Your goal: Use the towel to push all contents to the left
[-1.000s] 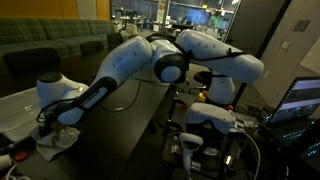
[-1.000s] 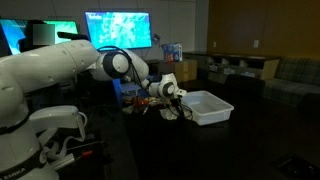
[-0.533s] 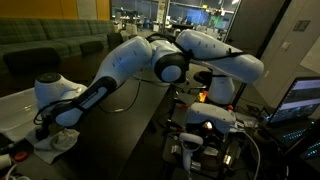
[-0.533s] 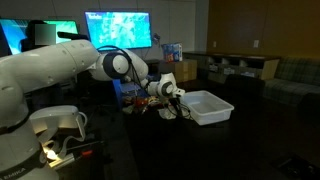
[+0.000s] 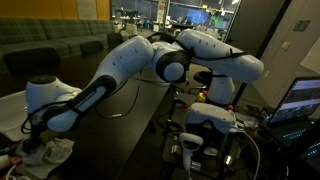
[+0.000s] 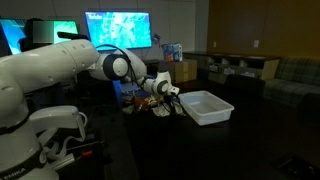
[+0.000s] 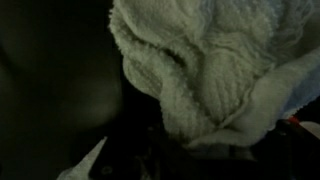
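Towel [image 7: 215,70] white, fluffy terry, bunched in thick folds; claw [image 5: 40,143] clamped shut on it.

The towel [image 7: 215,75] is being shown as white terry cloth, matt and rough with small loops. The arm [image 5: 130,65] is being seen clad in smooth, glossy white plastic shells. The bin [image 6: 214,116] is being presented as smooth white plastic, and the table [image 6: 230,150] is being seen as dark and dully matt.

One towel [image 7: 210,70], one white bin [image 6: 212,116]
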Robot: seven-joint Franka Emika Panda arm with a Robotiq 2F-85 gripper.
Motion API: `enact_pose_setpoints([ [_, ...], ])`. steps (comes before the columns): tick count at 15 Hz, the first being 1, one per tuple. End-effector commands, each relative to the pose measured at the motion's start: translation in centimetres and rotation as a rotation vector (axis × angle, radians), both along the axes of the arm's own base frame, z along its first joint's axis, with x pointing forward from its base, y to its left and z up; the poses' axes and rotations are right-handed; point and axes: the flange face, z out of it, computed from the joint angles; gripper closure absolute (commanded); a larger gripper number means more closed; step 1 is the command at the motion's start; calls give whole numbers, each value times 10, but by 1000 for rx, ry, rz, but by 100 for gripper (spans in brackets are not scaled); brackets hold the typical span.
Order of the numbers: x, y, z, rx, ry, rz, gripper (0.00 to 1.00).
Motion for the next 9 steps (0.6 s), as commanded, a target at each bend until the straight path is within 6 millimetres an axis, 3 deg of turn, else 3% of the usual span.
enact_pose_setpoints([
  [1,5,-4,29,11,8,60,99],
  [9,5,-44,95,-26,153,167,99],
])
